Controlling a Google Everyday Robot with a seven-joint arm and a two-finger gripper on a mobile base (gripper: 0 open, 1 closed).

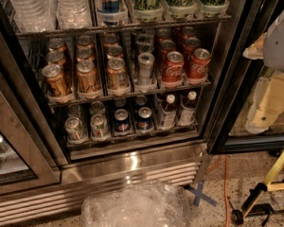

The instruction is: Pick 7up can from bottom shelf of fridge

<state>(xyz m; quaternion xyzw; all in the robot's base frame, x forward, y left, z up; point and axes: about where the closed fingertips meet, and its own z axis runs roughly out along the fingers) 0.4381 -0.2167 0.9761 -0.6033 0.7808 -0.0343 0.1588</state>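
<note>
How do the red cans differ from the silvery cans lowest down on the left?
Colour: red cans bright red, silvery cans pale. Place: red cans one rack up, right; silvery cans on the bottom shelf, left. Both stand upright in rows. The tool is outside, far right.

On the bottom shelf (132, 137) of the fridge (132, 167), rear cans (119, 102) sit half hidden behind the front row. The pale cans (87, 126) at front left bear labels too small to read. Water bottles (47, 6) above are cropped by the top edge. The gripper (270, 103), at right, is blurred and cut off by the frame.
</note>
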